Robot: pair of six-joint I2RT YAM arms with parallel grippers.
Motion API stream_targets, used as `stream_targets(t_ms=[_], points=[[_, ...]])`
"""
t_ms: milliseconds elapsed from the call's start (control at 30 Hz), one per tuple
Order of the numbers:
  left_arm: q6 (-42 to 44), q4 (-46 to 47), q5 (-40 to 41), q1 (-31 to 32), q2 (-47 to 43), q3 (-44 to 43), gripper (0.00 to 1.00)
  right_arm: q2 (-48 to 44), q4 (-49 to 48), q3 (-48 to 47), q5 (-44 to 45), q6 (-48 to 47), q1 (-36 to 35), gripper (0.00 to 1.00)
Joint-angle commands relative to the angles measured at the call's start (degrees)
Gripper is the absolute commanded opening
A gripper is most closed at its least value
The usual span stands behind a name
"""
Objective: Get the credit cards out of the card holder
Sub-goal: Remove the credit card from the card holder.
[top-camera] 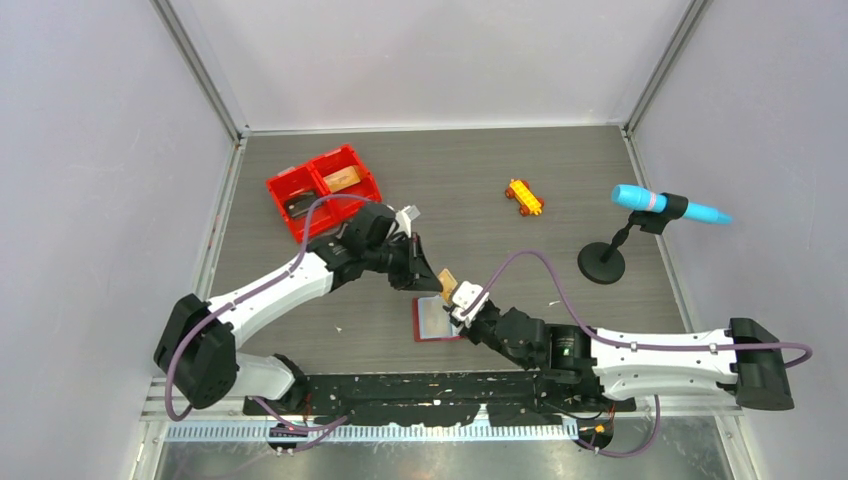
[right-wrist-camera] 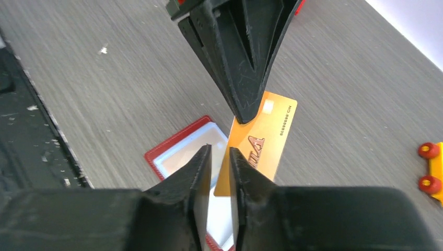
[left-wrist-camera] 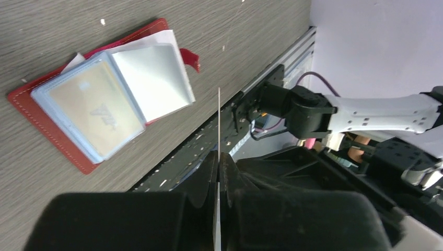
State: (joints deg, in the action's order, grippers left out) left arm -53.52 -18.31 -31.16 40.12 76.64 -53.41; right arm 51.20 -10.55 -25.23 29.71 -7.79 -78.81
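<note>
A: Risk is seen mainly at the handover. An orange-yellow credit card is pinched edge-on by the left gripper, its jaws shut on the card's upper edge. If that pinch is shallow, the card could be twisted out and dropped.

B: And the right gripper?

A: Its jaws are parted by a narrow gap, with the card's near edge just beside or inside that gap; whether the card is touched cannot be told. If the right arm is drawn away while a finger is rubbing the card, the card could be dragged from the left pinch.

B: Where is the card holder?

A: It is laid open on the table, near the front rail at the middle, directly under the two grippers. Another card appears to be kept under its clear sleeve, so the task is judged unfinished. The open holder could be nudged or flipped if either arm is lowered carelessly.

B: Arm poses?

A: The left arm is stretched from the near left toward the centre, wrist tipped down. The right arm is reached in low from the near right, fingers pointed up and left at the card.
</note>
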Motion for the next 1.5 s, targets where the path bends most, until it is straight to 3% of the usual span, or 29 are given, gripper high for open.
stream_targets(t_ms=[0,167,367,667,767,1000,1300,1400,1467], points=[[5.79,2.67,-0.43,0.06,-3.07,1.79,0.00,-4.85,1.45,-1.27,-4.39,7.17,-0.30,0.33],[10.42,5.83,-0.20,0.06,-7.01,5.07,0.00,-12.54,1.81,0.62,-4.48,14.45,0.08,0.54],[11.72,12.89,1.16,0.05,-11.46,10.27,0.00,-16.16,10.57,-2.30,2.98,20.82,2.64,0.59],[8.89,14.70,3.81,-0.11,-11.21,11.66,0.00,-13.91,14.26,-4.49,-12.65,33.51,18.46,0.60],[8.24,14.31,4.42,-0.35,-11.37,11.43,0.00,-10.97,12.73,-3.97,-16.07,37.61,21.71,0.69],[4.06,23.95,5.47,-0.31,-15.67,15.72,0.00,-10.21,3.71,-0.55,-19.57,50.71,23.91,0.84],[-1.52,34.49,4.04,-0.38,-17.78,19.69,0.00,-11.78,-7.95,6.17,-21.03,60.68,24.30,0.84],[-2.79,36.39,2.44,-0.39,-17.05,20.05,0.00,-13.03,-11.48,8.01,-21.71,62.19,24.46,0.76],[-3.35,37.18,1.86,-0.39,-17.00,20.54,0.00,-14.14,-12.63,8.79,-21.69,62.49,24.75,0.61]])
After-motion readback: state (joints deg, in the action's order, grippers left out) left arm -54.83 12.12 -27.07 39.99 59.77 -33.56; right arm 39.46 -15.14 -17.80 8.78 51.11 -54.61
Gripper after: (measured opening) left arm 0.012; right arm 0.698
